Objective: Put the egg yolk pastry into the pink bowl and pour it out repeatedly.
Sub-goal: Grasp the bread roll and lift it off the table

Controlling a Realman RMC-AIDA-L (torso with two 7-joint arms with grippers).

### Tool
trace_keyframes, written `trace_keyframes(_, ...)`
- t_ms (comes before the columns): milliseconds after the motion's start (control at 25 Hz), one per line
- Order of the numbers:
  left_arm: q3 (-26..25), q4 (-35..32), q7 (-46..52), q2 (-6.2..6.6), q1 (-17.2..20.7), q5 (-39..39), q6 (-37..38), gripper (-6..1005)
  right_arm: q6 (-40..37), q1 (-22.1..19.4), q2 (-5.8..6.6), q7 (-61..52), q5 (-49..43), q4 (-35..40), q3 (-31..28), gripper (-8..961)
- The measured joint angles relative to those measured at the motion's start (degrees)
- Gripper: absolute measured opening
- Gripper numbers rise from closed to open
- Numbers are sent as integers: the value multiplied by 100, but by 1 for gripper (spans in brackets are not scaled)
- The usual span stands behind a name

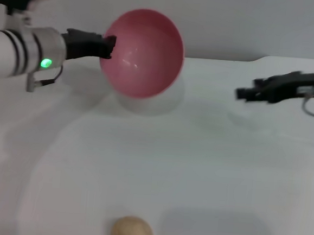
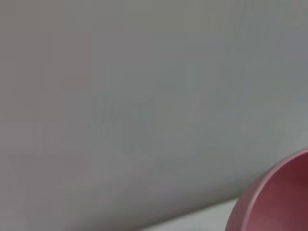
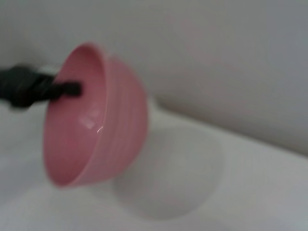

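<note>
My left gripper (image 1: pixel 108 45) is shut on the rim of the pink bowl (image 1: pixel 145 54) and holds it in the air, tipped on its side with its empty inside facing me. The bowl also shows in the right wrist view (image 3: pixel 96 120) with the left gripper (image 3: pixel 72 89) on its rim, and a part of it shows in the left wrist view (image 2: pixel 276 197). The egg yolk pastry (image 1: pixel 131 232) lies on the white table (image 1: pixel 207 170) at the near edge, well apart from the bowl. My right gripper (image 1: pixel 243 93) hovers at the right, away from both.
A pale wall (image 1: pixel 235 20) rises behind the table's far edge. The bowl's shadow (image 1: pixel 147 103) falls on the table under it.
</note>
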State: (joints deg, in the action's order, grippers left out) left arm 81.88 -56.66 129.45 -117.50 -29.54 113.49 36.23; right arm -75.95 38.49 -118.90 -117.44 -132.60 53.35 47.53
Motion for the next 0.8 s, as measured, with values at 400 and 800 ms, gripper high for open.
trace_keyframes(400, -2040, -915, 2099, 186, -164, 2192, 3338, -2, -440, 478, -29, -73, 837, -10, 2597, 618)
trace_keyframes(800, -2070, -1844, 2454, 20, -10, 3364, 4242, -1, -547, 880, -62, -545, 1193, -2, 4524, 620)
